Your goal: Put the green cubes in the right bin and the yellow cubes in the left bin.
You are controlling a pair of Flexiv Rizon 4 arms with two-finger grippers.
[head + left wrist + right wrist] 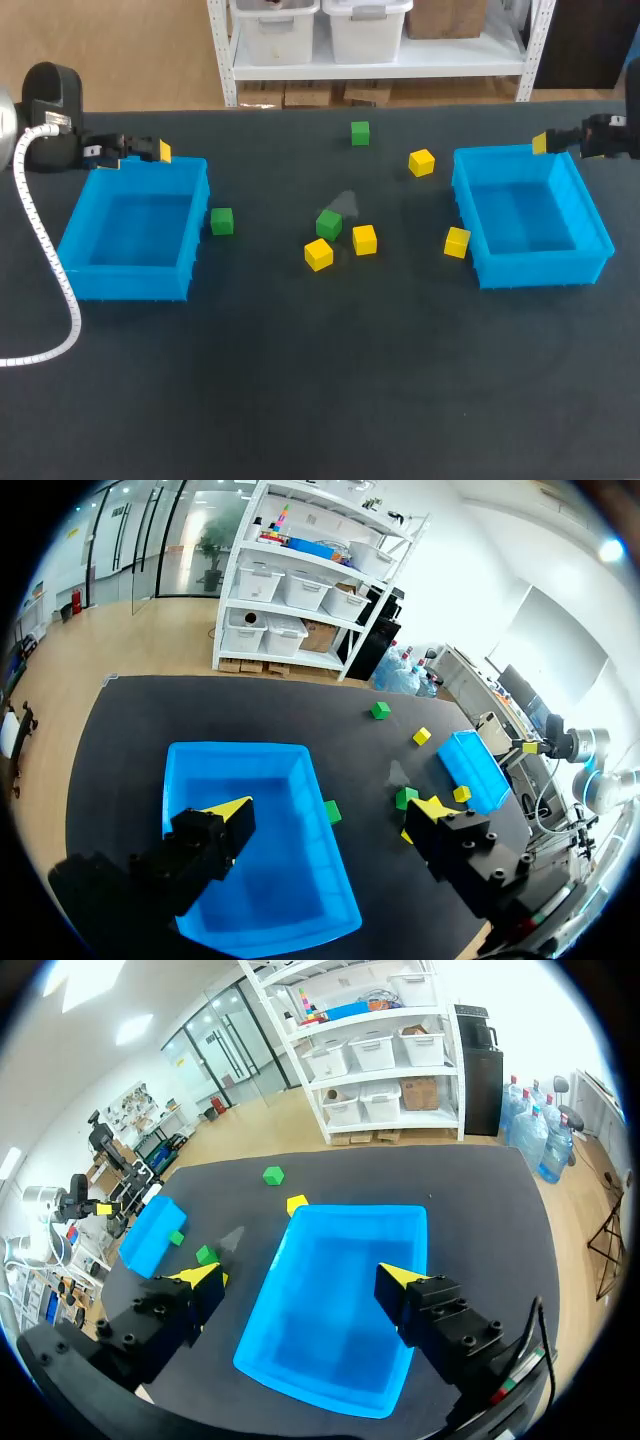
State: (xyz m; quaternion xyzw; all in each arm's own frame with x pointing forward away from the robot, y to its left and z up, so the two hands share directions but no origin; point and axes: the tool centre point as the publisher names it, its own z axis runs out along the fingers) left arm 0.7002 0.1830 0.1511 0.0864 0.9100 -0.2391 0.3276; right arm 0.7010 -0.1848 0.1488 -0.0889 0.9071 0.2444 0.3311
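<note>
My left jaws stand apart with nothing between them, hanging over the far outer corner of the left bin [135, 283]. My right jaws are also apart and empty, over the far outer corner of the right bin [540, 268]. Both bins look empty, so I judge no cube is sorted yet and the step in hand is a first pick.

For the left arm [50, 110] I'd take the green cube by the left bin [221, 221]. It sits just beside that bin's inner wall, so I'd set the fingers along the wall line rather than across it, lest one tip catch the rim. The mirror case is the yellow cube by the right bin [457, 242], right up against that wall, and it needs the same care.

The middle cluster is tighter. The central green cube [328, 224] and two yellow cubes [364, 240] [318, 254] lie close, and I cannot tell whether they touch. I'd come straight down and lift clear before swinging.

The far green cube [360, 133] and far yellow cube [421, 162] stand free but near the back edge of the surface [320, 400]. The near half is open room for carrying across. The white hose [55, 300] loops beside the left bin.
</note>
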